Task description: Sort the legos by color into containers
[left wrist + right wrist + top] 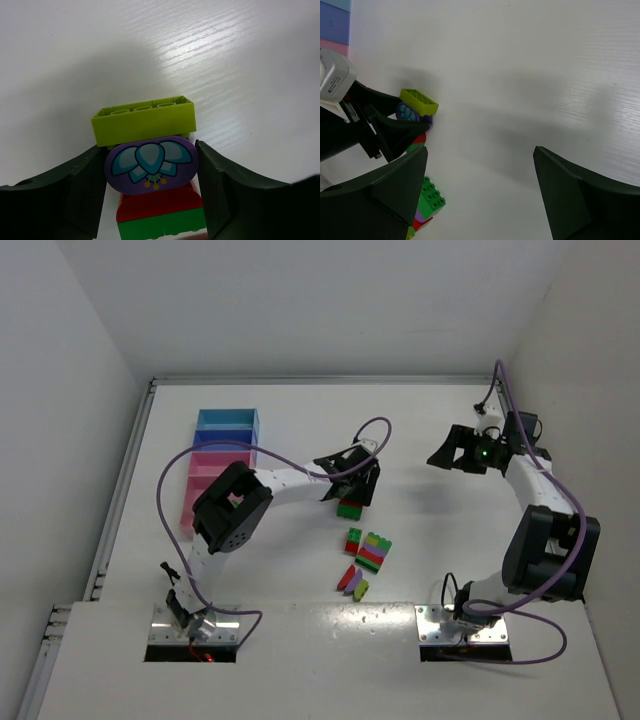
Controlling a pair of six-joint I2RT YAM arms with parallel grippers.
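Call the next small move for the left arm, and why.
Probably close the left pincer firmly on the stacked block. Its fingers flank the block's purple and red layers, with the yellow-green brick on top poking out ahead. The pads already touch it. The block stands on the table, well outside the trays, so it needs a secure grip first.

White table, faint wood-grain finish, a bright patch of glare visible in the left wrist view. Plain white back wall, left wall and right wall enclose it. Metal rail runs along the table's left edge. Lighting even, shadows soft.
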